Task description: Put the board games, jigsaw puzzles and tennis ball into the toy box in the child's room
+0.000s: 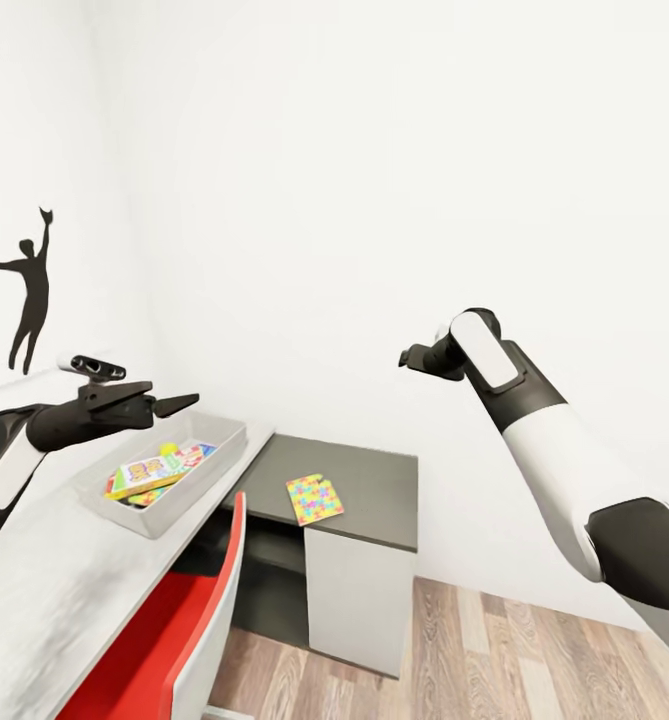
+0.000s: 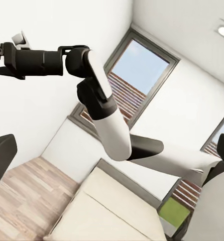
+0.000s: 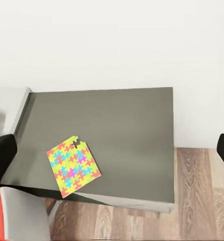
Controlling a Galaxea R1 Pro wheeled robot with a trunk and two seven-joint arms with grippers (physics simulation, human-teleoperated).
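Note:
The light grey toy box stands on the pale table against the wall. Inside it lie colourful flat game boxes and the small yellow-green tennis ball. My left gripper is raised well above the box, pointing sideways, open and empty. One jigsaw puzzle lies flat on the lower dark grey desk. My right gripper is raised high above that desk, open, with nothing between its fingers. The right wrist view looks down on the puzzle.
A red and white chair stands in front of the table. Wood-plank floor lies to the right of the dark desk. The left wrist view shows the beige bed, my right arm and tall windows.

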